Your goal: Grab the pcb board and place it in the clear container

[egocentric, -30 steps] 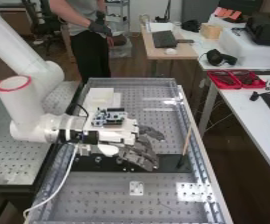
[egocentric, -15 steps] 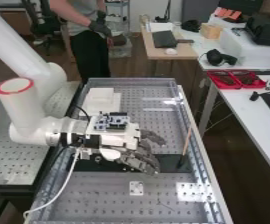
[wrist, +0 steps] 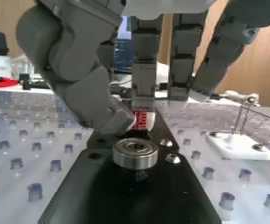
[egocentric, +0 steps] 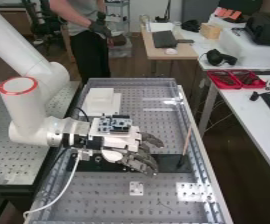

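On the perforated bench (egocentric: 92, 197), you have the small white base (egocentric: 136, 188) nearest. Next is the black plate (egocentric: 171, 164), with the hand (egocentric: 143, 161) above it. On the plate, locate the metal ring (wrist: 135, 153) and, past it, a red piece (wrist: 141, 120), probably the PCB board, directly at the hand. You cannot tell whether the hand is gripping the board or merely placed around it; verify contact before any lift. Farther along, note the white blocks (egocentric: 100, 100) and, across from them, a see-through shape (egocentric: 160, 109), possibly the clear container. Status: approach appears complete; grasp unconfirmed. Outstanding: secure grasp, lift, transfer and placement in the container.
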Tool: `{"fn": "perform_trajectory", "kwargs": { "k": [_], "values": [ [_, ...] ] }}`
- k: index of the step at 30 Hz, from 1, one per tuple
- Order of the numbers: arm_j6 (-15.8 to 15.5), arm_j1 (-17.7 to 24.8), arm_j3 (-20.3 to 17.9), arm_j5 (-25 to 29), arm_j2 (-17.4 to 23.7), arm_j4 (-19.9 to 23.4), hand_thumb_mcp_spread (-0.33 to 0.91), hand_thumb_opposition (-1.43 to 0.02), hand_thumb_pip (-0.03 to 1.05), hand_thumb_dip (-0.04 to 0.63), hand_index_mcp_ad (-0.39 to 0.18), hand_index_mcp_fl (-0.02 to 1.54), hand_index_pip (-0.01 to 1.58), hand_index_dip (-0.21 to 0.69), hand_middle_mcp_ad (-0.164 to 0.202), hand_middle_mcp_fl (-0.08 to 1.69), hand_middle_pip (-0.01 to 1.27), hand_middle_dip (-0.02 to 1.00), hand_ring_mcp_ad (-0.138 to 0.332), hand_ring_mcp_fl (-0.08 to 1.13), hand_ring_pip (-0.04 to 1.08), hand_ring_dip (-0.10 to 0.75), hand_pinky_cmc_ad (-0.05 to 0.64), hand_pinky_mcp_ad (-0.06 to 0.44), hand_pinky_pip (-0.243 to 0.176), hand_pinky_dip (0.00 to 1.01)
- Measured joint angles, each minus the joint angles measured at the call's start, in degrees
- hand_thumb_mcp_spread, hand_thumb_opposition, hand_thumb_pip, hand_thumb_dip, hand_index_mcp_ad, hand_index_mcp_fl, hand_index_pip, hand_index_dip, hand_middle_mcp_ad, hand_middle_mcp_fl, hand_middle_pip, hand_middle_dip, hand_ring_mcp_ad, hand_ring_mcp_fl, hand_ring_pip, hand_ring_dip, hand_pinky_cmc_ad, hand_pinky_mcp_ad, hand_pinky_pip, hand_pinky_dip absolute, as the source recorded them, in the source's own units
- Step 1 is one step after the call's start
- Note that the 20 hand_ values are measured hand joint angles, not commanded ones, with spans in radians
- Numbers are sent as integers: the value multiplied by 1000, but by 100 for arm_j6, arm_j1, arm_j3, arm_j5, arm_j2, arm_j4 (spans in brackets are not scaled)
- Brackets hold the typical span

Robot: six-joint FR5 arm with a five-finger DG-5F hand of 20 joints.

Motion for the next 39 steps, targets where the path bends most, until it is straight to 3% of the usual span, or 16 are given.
{"fn": "perform_trajectory", "kwargs": {
  "k": [9,11,39],
  "values": [
    [2,25,-19,27,-16,41,527,-920,810,396,-204,45,576,16,42,438,848,836,122,340,339,541,466,244,51,703],
    [3,32,-17,33,-19,41,524,-916,810,396,-208,56,576,16,54,433,850,843,103,374,340,543,480,248,51,703],
    [-21,74,-89,73,125,123,529,-920,810,396,-218,141,590,16,47,457,867,833,101,405,361,559,480,246,51,668]
  ]
}}
